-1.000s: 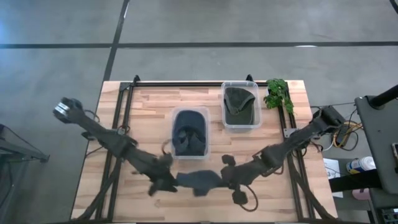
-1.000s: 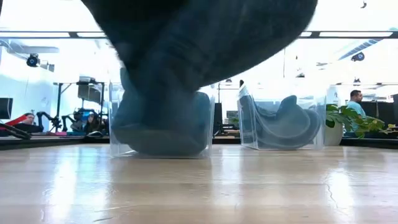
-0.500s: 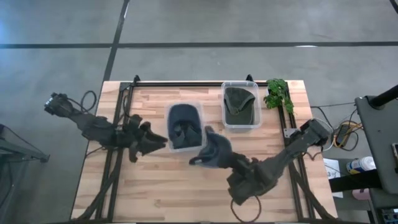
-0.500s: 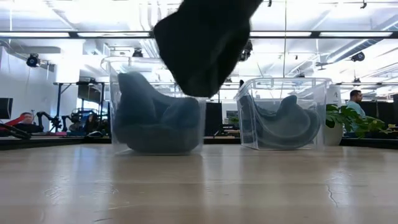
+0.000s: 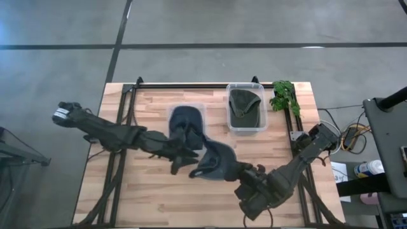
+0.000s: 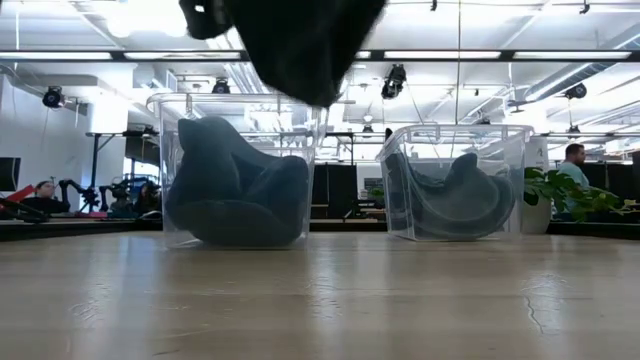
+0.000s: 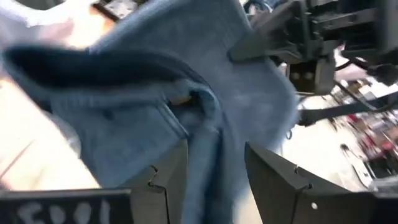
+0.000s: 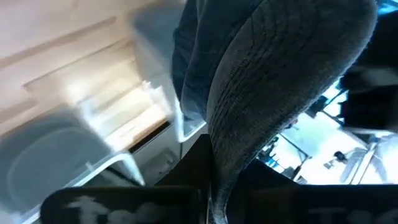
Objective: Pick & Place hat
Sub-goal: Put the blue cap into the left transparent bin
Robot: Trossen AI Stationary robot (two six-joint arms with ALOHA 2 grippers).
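Note:
A dark blue hat (image 5: pixel 213 159) hangs in the air just near of a clear bin (image 5: pixel 187 113) that holds other blue hats. In the low view the hat (image 6: pixel 300 40) is above that bin (image 6: pixel 235 175). My right gripper (image 5: pixel 236 170) is shut on the hat from its right side. My left gripper (image 5: pixel 186 158) is open at the hat's left side. In the left wrist view a fold of the hat (image 7: pixel 208 155) lies between its fingers (image 7: pixel 168 177). I cannot tell whether they touch it. My right gripper pinches the hat's edge (image 8: pixel 217 168) between its two fingers, coming level from the table's right and near side. The hat is lifted clear of the table. It stands out limp beyond the fingertips, toward the blue-hat bin.
A second clear bin (image 5: pixel 246 124) with a green hat (image 5: pixel 245 105) stands at the far right of the middle. A green plant (image 5: pixel 284 95) is at the far right corner. Bare wooden tabletop (image 5: pixel 159 197) lies near and to the left.
Both grippers were at the hat by the near edge. My left gripper let go, drew back left, then came right again to the hat. My right gripper has lifted the hat clear and carried it toward the far edge, up to the blue-hat bin, which has slid a little left.

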